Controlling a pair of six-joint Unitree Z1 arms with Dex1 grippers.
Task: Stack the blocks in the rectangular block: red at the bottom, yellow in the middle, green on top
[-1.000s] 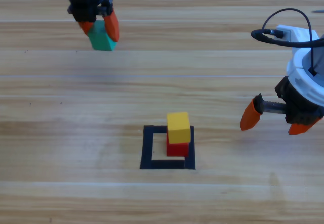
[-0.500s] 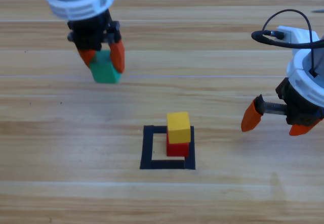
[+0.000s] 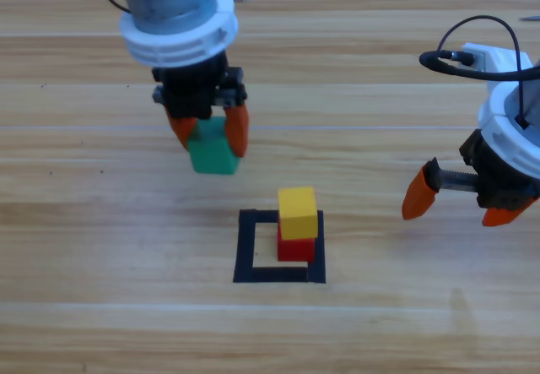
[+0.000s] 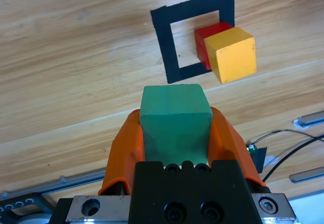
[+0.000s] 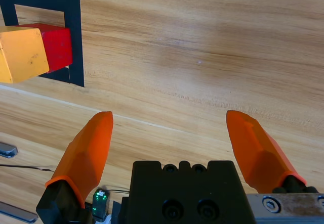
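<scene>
The yellow cube (image 3: 298, 212) sits on the red cube (image 3: 295, 247) in the right half of the black tape rectangle (image 3: 247, 247). My left gripper (image 3: 209, 138) is shut on the teal-green cube (image 3: 212, 154), held above the table up and to the left of the stack. The left wrist view has the green cube (image 4: 174, 118) between the orange jaws, with the yellow cube (image 4: 234, 55), the red cube (image 4: 208, 37) and the tape outline (image 4: 164, 42) beyond. My right gripper (image 3: 460, 201) hangs open at the right, apart from the stack; its view shows yellow (image 5: 20, 54) on red (image 5: 58, 47).
A black cable (image 3: 472, 40) loops over the right arm at the right edge. Bare wood lies between the stack and the right gripper and along the front of the table.
The left gripper has carried the green cube down and to the right, from the far upper left toward the stack. The right arm and the stack have not moved.
</scene>
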